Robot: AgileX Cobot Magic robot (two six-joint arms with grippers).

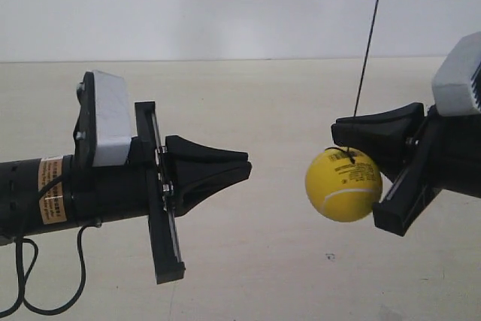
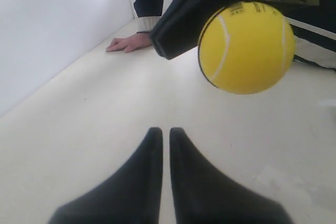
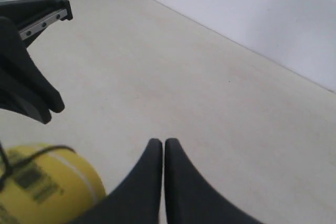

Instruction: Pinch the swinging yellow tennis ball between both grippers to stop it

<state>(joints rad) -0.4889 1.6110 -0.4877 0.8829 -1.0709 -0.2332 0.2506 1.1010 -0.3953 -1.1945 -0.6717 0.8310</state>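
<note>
Meeting a white wall (image 1: 225, 5), the cream tabletop (image 1: 263, 261) underlies the ball (image 1: 343, 186), left hand (image 2: 165, 131) and right hand (image 3: 163, 142), both clenched.

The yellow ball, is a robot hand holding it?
No, nothing holds it. The ball hangs on its string beside the right gripper; the left gripper is apart from it. Both have shut, empty fingers.

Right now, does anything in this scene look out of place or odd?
One thing: a person's hand lies flat on the table near the wall, seen in the left wrist view. Otherwise nothing looks damaged; the yellow tennis ball hangs on its string close beside the right gripper, apart from the left gripper.
</note>
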